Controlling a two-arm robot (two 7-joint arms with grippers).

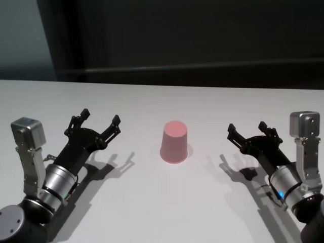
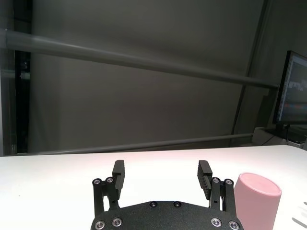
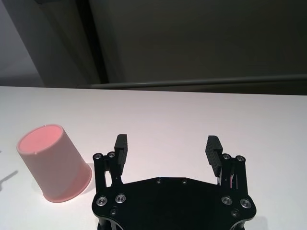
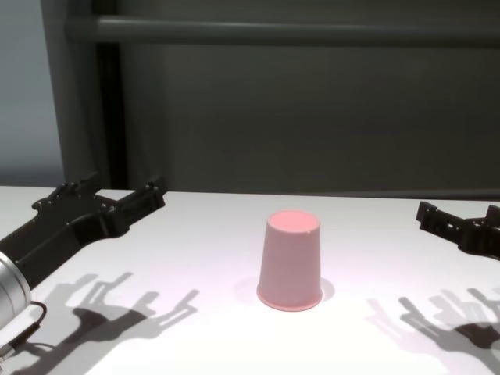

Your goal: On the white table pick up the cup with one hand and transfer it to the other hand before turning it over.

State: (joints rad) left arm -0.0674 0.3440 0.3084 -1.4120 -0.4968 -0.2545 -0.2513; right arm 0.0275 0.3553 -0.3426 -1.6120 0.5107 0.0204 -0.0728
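The left gripper [image 1: 99, 120] hovers well above the white table [image 1: 152, 212] on the robot's left side, its black fingers [image 2: 118, 171] spread wide with nothing between them. In the left wrist view the two finger pads stand well apart, and the cup [image 2: 258, 198] shows off to one side of them, near but not touching. The arm behind it slopes back towards the near left corner, silver at the wrist, and throws a dark shadow onto the tabletop beside it

The right gripper [image 1: 254, 133] sits in a mirrored pose on the robot's right side, also raised over the table, fingers [image 3: 213, 148] held wide and holding nothing. A small blue light glows on its silver wrist in the head view. From its wrist camera the cup [image 3: 53, 163] appears beside the fingers, clear of them

The cup [image 1: 174, 142] stands between the two grippers, about midway, well apart from each. It is plain pink and rests upside down: the wide rim sits flat on the table and the narrower flat base faces up. In the chest view the cup [image 4: 291, 259] stands upright on that rim, not tilted, with a faint shadow around its foot

A dark wall runs behind the table's far edge
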